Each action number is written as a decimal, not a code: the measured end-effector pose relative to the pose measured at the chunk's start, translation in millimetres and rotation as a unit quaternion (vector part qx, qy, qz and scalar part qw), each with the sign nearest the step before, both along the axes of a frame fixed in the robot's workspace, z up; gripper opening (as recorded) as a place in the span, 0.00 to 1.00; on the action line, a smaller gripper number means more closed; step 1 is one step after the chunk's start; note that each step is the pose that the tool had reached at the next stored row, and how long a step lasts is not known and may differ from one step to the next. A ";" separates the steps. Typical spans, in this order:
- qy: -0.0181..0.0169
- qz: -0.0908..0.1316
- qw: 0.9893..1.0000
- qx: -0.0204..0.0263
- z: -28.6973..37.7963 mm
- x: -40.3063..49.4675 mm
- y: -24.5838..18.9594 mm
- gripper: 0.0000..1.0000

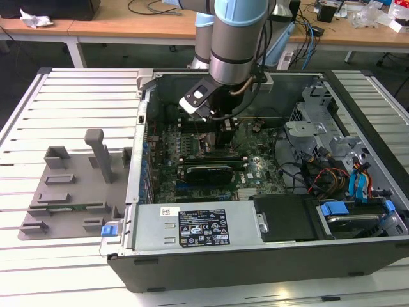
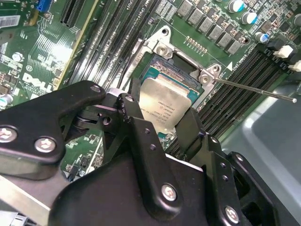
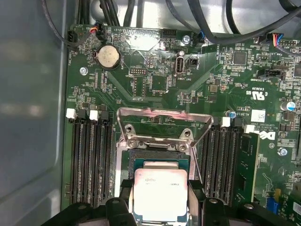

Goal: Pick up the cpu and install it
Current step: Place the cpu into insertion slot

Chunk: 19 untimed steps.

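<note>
The cpu [image 3: 160, 194], a small square chip with a silvery top, sits between my gripper's [image 3: 160, 188] two black fingers [image 3: 125, 189], which press against its opposite edges. In the second wrist view the cpu [image 2: 165, 104] is directly over the open socket [image 2: 175, 66] on the green motherboard. I cannot tell whether it rests in the socket or hangs just above it. The socket's metal load plate [image 3: 163, 121] is swung open. In the exterior view my gripper [image 1: 225, 137] reaches down into the open computer case [image 1: 255, 256].
Rows of memory slots [image 3: 89, 160] run along both sides of the socket. A thin metal lever [image 2: 254, 88] juts out beside it. A black card [image 1: 208, 173] and the power supply [image 1: 192, 227] lie nearby. A grey tray [image 1: 70, 192] stands at the exterior view's left.
</note>
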State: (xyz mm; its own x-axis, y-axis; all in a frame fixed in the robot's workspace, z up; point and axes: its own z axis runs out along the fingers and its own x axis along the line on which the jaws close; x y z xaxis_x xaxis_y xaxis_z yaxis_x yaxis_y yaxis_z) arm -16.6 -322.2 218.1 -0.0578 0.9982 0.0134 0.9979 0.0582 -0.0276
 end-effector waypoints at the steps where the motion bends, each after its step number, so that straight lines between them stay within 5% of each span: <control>1: 0.000 -0.002 1.000 0.000 -0.7 0.0 0.0 0.55; 19: 0.000 -0.015 1.000 -0.001 -17.9 -2.0 3.5 0.55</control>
